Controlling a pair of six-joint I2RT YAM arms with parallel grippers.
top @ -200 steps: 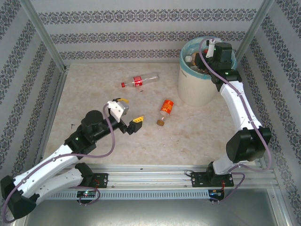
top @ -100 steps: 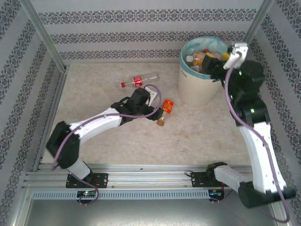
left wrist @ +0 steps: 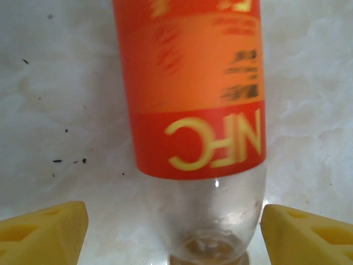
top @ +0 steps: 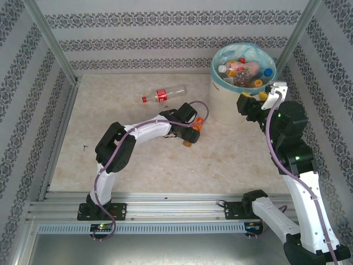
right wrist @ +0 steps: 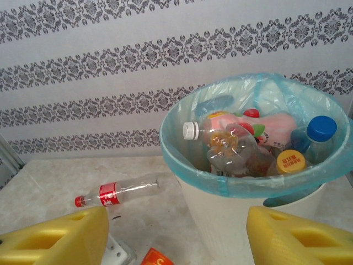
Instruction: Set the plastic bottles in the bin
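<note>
An orange-labelled clear bottle [top: 197, 126] lies on the table left of the bin. My left gripper [top: 188, 131] hangs over it, open. In the left wrist view the orange-labelled bottle [left wrist: 193, 99] runs up the middle, and its clear neck end sits between my yellow fingertips [left wrist: 44, 232] without touching them; the left gripper [left wrist: 175, 237] holds nothing. A red-labelled bottle [top: 162, 94] lies further back. The cream bin [top: 216, 77] with its teal liner holds several bottles [top: 242, 70]. My right gripper [top: 251, 100] is open and empty just in front of the bin [right wrist: 220, 185].
Patterned walls and metal frame posts close in the table on three sides. The bin stands in the back right corner. The right wrist view looks over the bin's rim at the bottles inside [right wrist: 237, 149] and at the red-labelled bottle [right wrist: 118, 191] on the table.
My left arm has stretched right, bringing its open gripper down over the orange bottle. My right gripper has drawn back from above the bin to its near side, empty.
</note>
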